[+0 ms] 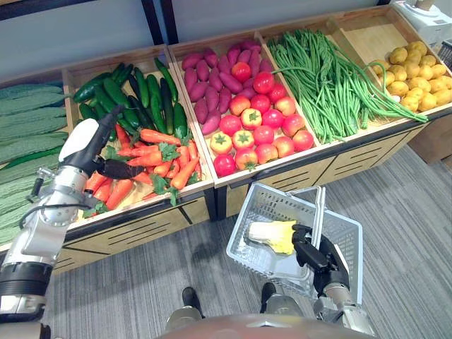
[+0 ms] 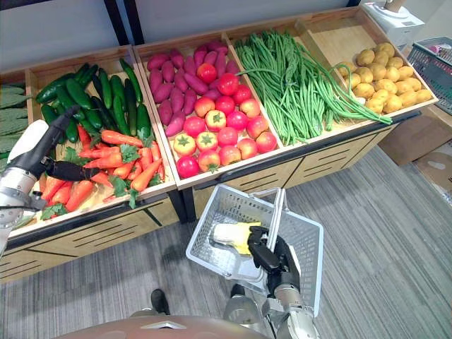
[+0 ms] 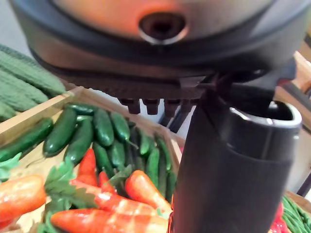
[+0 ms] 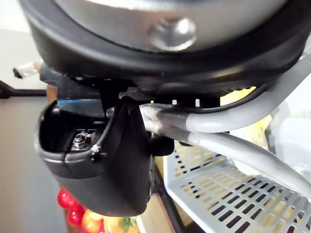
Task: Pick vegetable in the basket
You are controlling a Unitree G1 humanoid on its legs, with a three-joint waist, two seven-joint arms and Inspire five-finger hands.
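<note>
**Left eye view:** A wooden stand [image 1: 353, 161] is divided into bins. Ridged green gourds [image 1: 28, 120] are piled at the far left. In the next bin, dark cucumbers [image 1: 145, 92] are stacked behind carrots [image 1: 159, 152]. Purple sweet potatoes [image 1: 205, 78] are laid beside tomatoes [image 1: 263, 116] in the third bin, followed by green beans [image 1: 318, 78] and potatoes [image 1: 413, 74]. The left hand [image 1: 95, 152] is held over the carrots.

**Right eye view:** A grey mesh basket [image 2: 212, 205] is carried in front of the stand. One pale yellow vegetable [image 2: 236, 235] is lying inside it. The basket's handles [image 2: 277, 208] are gripped by the right hand [image 2: 272, 258].

**Left wrist view:** The left hand's fingers are stretched out loosely above the carrots and nothing is grasped. Whether the carrots are touched cannot be told.

**Right wrist view:** The grey handles are seen passing through the right hand's curled fingers, with the basket's mesh floor below.
</note>
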